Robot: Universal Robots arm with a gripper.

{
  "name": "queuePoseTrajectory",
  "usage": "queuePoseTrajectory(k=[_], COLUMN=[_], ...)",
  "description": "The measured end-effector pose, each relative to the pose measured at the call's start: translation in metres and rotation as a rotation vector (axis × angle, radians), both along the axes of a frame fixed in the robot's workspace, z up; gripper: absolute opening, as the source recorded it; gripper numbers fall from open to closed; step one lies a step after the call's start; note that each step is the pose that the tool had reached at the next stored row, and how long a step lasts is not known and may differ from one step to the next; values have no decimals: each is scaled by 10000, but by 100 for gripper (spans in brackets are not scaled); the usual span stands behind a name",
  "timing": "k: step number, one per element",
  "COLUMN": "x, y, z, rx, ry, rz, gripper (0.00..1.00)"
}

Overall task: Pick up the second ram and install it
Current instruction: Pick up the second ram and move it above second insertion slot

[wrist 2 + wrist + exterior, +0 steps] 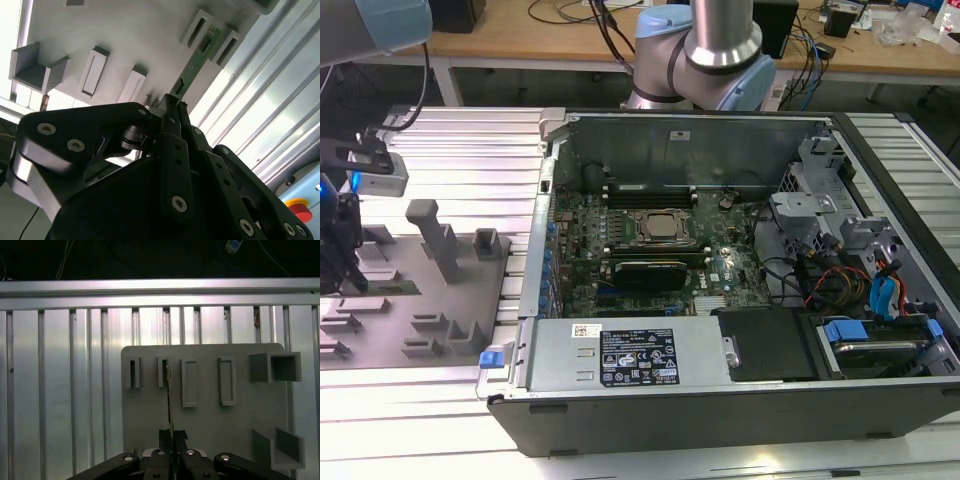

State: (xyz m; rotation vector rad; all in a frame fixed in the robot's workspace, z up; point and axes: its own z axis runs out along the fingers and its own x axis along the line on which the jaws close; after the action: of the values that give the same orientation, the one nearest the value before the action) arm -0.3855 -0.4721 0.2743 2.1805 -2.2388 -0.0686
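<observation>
Gripper (342, 255) is at the exterior view's far left, over the grey fixture (450, 320) that sits on the ribbed aluminium tabletop (470, 150). It is well apart from the open computer case (670, 420) at the exterior view's right.

In both wrist views the black fingers (170, 130) (165, 436) are closed in a pinch on the near end of the second ram (197, 57). No gap shows between pads and board.

The second ram is a greenish board with small dark chips. It runs out from the fingertips across the fixture (140, 40), and its far end lies between two raised slotted holders. In the first wrist view the stick (169, 400) is seen edge-on, a thin line beside one slot (whether it still sits in the fixture or is lifted clear cannot be told).
</observation>
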Motion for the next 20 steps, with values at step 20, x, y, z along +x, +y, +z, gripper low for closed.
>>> queuePoseTrajectory(k=[20], x=[2], y=[30], z=[497], rx=[-60], ry=[0], rz=[0], gripper=[14])
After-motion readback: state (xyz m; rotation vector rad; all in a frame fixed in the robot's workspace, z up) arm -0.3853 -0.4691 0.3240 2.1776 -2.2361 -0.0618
